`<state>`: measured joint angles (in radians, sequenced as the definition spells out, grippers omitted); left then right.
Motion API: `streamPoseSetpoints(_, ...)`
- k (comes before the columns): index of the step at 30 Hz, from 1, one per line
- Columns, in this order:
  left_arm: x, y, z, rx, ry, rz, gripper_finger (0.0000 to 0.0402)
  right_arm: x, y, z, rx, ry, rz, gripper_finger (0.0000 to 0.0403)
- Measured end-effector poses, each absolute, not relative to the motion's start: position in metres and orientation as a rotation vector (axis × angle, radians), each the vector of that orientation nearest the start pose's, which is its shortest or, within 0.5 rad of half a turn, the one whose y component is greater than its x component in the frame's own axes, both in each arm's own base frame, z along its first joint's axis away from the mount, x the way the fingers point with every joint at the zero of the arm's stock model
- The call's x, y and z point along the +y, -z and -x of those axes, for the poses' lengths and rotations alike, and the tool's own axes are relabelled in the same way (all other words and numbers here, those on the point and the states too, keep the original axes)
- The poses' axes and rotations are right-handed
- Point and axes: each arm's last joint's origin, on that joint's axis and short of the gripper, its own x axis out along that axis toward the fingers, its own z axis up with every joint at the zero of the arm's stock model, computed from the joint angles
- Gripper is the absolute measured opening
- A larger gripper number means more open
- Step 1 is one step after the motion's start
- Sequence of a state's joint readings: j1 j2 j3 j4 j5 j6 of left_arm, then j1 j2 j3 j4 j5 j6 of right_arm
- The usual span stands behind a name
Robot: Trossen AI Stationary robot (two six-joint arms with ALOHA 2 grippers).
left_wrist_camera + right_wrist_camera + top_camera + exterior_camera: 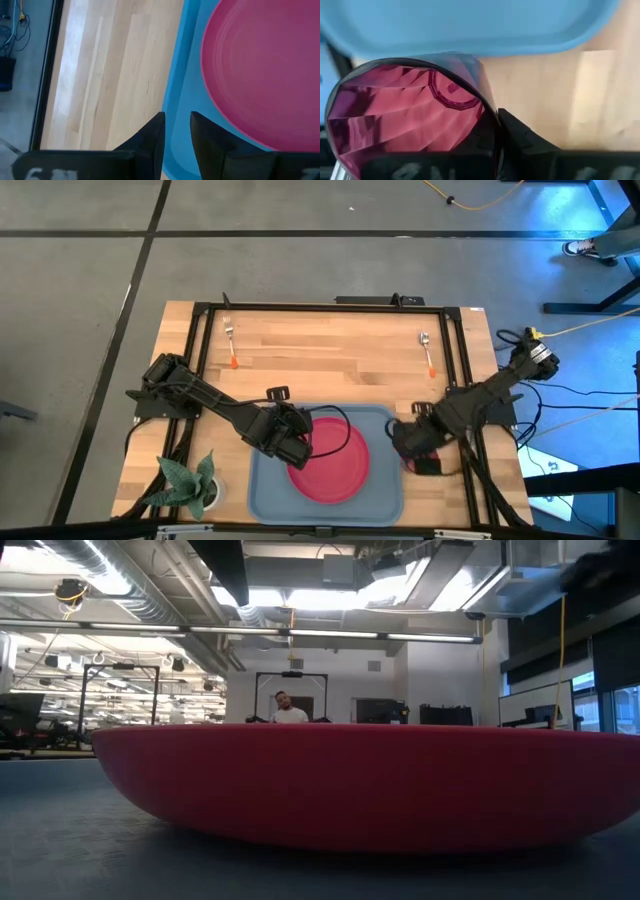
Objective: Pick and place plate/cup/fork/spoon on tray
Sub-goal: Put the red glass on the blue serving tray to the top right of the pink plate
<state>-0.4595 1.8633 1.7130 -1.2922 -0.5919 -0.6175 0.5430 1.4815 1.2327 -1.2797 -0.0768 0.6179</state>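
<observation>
High view is showing me the round, flat pinkish-red plastic plate (331, 459) lying on the large grey-blue rectangular plastic tray (262, 492) at the near edge of the wooden table (330, 350). My left gripper (300, 446) is hovering over the tray's left part, just beside the plate's left rim; in the left wrist view its two dark fingers (151, 140) are standing a narrow gap apart with nothing between them, over the strip of tray (176, 95) between the plate (265, 65) and the bare wood. My right gripper (412, 448) is raised above the table just off the tray's right edge, and I am reading it as clamped on the small dark red rounded cup (412, 463), of which only a sliver is showing from above. Right wrist view is giving me the better look: the faceted cup (405, 115) is held with its mouth toward the camera, one dark finger (520, 137) pressing against its rim, with the tray's rounded rim (470, 30) just beyond it. Far across the table, the small fork with silver tines and a thin orange handle (231, 347) is lying toward the left, and the small spoon with a silver oval bowl and orange handle (428, 352) toward the right, both well apart from the tray. A green artificial plant (188, 483) is standing at the near left corner. Low view is filling up with the plate's red side (370, 785), and a person (288, 710) is sitting in the room behind.
</observation>
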Motion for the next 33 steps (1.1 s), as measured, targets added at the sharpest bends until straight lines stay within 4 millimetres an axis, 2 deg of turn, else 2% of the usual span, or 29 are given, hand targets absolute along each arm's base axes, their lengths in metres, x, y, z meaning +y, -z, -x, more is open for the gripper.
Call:
streamPoseSetpoints(9,-0.147,-0.288,-0.327,1.139,-0.463,-0.197,0.0085,0.073,-0.268,-0.248,1.483,0.012,-0.101,0.0007)
streamPoseSetpoints(15,-0.154,-0.288,-0.322,1.147,-0.443,-0.217,0.0085,0.051,-0.268,-0.262,1.407,0.004,-0.113,0.0007)
streamPoseSetpoints(23,-0.157,-0.288,-0.321,1.146,-0.435,-0.222,0.0085,0.045,-0.244,-0.267,1.491,-0.006,-0.105,0.0007)
streamPoseSetpoints(33,-0.157,-0.287,-0.321,1.147,-0.435,-0.220,0.0085,0.047,-0.217,-0.285,1.545,-0.058,-0.039,0.0007)
